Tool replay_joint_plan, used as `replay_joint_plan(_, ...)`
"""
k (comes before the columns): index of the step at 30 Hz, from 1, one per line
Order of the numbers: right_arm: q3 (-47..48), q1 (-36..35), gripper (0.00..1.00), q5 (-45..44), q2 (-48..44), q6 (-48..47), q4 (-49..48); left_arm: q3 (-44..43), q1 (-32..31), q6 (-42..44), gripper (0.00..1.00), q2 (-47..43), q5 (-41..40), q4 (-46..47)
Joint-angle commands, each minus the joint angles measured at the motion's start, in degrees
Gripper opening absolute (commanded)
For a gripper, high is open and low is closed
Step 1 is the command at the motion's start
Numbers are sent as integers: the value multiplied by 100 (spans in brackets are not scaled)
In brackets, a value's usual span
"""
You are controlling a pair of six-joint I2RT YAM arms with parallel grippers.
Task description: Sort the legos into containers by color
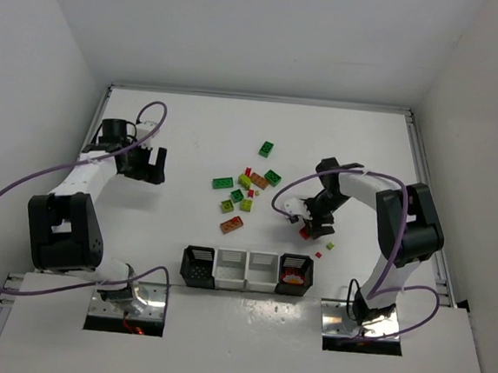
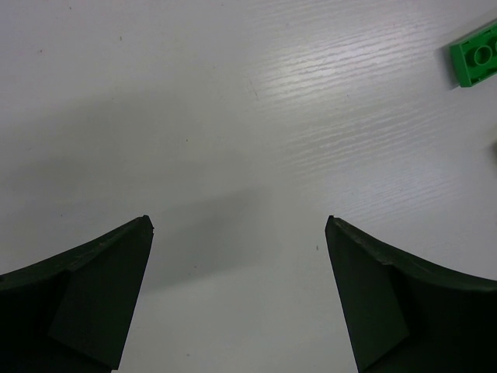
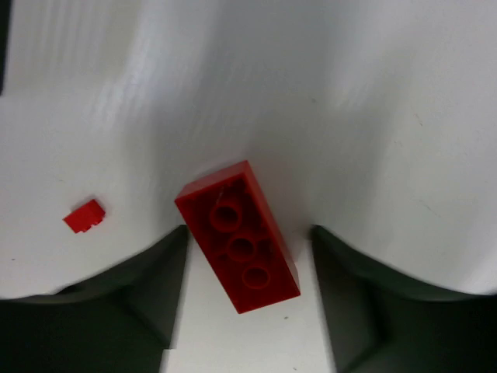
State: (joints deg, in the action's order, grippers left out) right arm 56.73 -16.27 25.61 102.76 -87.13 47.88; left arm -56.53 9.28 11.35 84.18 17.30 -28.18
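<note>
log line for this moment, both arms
left end effector open, empty, over table | right end effector astride red brick, grip unclear | right black bin holds red pieces | loose bricks mid-table

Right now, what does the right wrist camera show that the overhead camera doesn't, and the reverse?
Only the right wrist view shows three round hollows in the red brick. Only the overhead view shows the four bins, the scattered bricks and the left arm. Both show that red brick between the fingers of the right gripper, and the white table.
</note>
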Motion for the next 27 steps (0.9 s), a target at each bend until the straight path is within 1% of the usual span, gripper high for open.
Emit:
replay_joint_plan(1, -39, -34, 57, 111, 25, -76, -278, -218, -49, 7, 100, 28, -24, 24)
replay_joint_plan(3, -92, -34, 47, 111, 25, 143, -523, -218, -49, 7, 100, 28, -25, 24)
replay_joint_plan(4, -144, -34, 36, 111, 25, 309, -629, -218, -49, 7, 100, 28, -25, 24)
replay_joint_plan(6, -197, -34, 27, 111, -27, 459, -744, -218, -49, 7, 100, 28, -25, 24)
replay_joint_plan(7, -197, -34, 18, 111, -89, 660, -814, -166, -49, 7, 100, 28, -77, 24)
replay_joint_plan(9, -145, -34, 13, 111, -220, 864, -728, -165, -49, 7, 100, -25, -78, 24)
replay_joint_plan(11, 153, 80, 9, 312, -440, 1205, -526, -113, -49, 7, 100, -25, -78, 76)
replay_joint_plan(12, 276, 80, 8, 383, -580, 1381, -281, -112, -49, 7, 100, -77, -78, 76)
replay_joint_plan(14, 750, 141, 6, 673, -1081, 1995, 1, -112, -49, 7, 100, -130, -78, 76)
replay_joint_plan(15, 1100, 142, 5, 804, -1248, 2155, 324, -51, -49, 7, 100, -130, -78, 76)
replay_joint_plan(17, 1444, 142, 5, 1103, -1651, 2558, 651, 1, -49, 7, 100, -192, -78, 128)
replay_joint_plan(18, 1803, 142, 5, 1200, -1741, 2631, 861, 2, -49, 7, 100, -192, -78, 129)
replay_joint_plan(19, 1989, 142, 5, 1384, -1794, 2631, 1403, 2, -49, 7, 100, -192, -78, 129)
replay_joint_plan(21, 2428, 37, 3, 1465, -1856, 2631, 2021, 2, -49, 7, 100, -253, -78, 129)
replay_joint_plan(22, 2500, 36, 3, 1587, -1934, 2579, 2572, 2, -49, -45, 100, -253, -78, 129)
replay_joint_plan(23, 2501, -24, 3, 1666, -1996, 2526, 2804, 2, -49, -46, 100, -314, -78, 129)
replay_joint_plan(24, 2501, -25, 3, 1719, -2066, 2430, 2997, 2, -49, -46, 100, -315, -78, 129)
replay_joint_plan(25, 2449, -173, 3, 1720, -2189, 2377, 3191, 2, -49, -46, 100, -315, -78, 129)
replay_joint_plan(26, 2361, -244, 3, 1720, -2295, 2455, 3288, 2, -49, -98, 100, -315, -17, 129)
replay_joint_plan(27, 2091, -314, 5, 1659, -2435, 2455, 3289, 2, -49, -98, 100, -315, -16, 129)
